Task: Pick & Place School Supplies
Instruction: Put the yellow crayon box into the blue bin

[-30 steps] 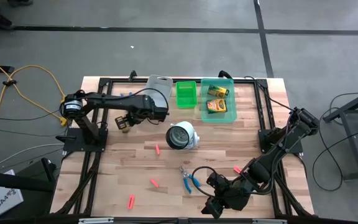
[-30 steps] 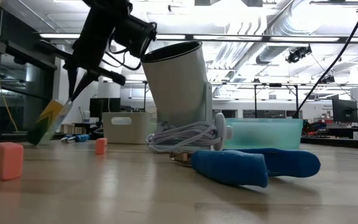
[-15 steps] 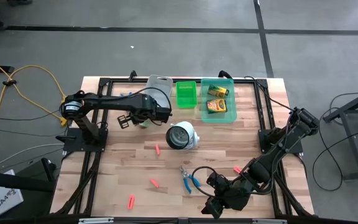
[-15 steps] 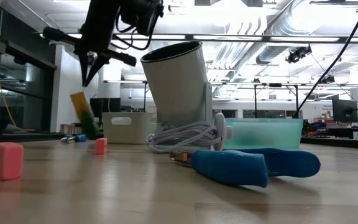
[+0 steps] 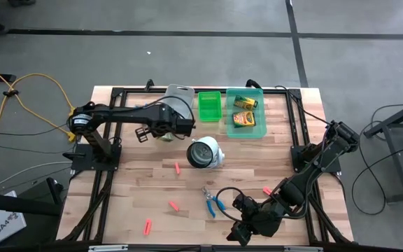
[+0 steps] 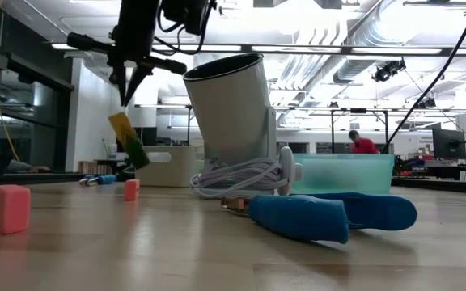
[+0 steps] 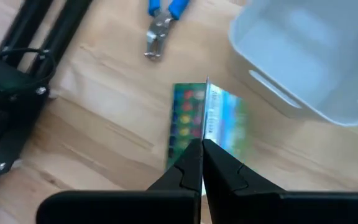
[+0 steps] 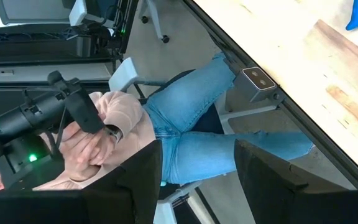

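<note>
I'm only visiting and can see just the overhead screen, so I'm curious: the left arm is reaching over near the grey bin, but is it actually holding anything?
Observer: Yes. The left wrist view shows the left gripper shut on a crayon box, pinching its edge.
Operator: Is the box resting on the table?
Observer: No. In the low view it hangs tilted, clear of the table.
Operator: And the right arm?
Observer: Its wrist view shows the right gripper open and empty, facing a seated person beyond the table's edge.
</note>
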Robot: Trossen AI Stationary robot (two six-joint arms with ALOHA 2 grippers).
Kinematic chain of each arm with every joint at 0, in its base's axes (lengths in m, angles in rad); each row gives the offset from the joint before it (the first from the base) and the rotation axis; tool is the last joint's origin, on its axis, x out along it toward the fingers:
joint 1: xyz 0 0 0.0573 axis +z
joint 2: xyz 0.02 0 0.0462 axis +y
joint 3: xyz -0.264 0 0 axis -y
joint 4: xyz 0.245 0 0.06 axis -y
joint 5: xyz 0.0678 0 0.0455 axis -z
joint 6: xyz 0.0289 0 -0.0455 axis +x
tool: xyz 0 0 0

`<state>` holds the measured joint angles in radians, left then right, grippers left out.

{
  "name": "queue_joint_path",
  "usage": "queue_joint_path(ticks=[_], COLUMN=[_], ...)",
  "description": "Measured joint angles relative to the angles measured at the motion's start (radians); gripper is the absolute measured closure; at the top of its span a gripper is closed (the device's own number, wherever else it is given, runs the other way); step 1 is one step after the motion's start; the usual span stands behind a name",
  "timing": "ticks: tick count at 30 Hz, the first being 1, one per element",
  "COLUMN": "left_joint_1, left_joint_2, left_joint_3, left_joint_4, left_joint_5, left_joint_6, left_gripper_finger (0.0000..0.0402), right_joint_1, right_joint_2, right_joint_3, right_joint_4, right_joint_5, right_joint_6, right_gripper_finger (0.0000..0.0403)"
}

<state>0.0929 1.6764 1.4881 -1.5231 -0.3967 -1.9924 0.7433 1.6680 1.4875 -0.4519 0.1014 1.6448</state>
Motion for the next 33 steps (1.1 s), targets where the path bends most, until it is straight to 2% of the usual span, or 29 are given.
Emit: queue_joint_path(ticks=[6,22,33], left_joint_1=[0.008,-0.003,-0.014], left_joint_2=[0.003,0.043,0.136], left_joint_3=[0.009,0.008,0.007], left_joint_4=[0.054,0.072,0.068], left_joint_5=[-0.002,0.008,0.034], left_joint_6=[0.055,0.059,0.057], left_gripper_finger=[0.0401,0.0401,0.0401], right_joint_1=[0.000,0.000,0.000], right_joint_2=[0.000,0.000,0.000], right_joint_3=[0.000,0.000,0.000], right_joint_4=[0.000,0.000,0.000], right_joint_5=[0.000,0.000,0.000], right_joint_6=[0.000,0.000,0.000], right_gripper_finger=[0.0214,0.0214,0.0214])
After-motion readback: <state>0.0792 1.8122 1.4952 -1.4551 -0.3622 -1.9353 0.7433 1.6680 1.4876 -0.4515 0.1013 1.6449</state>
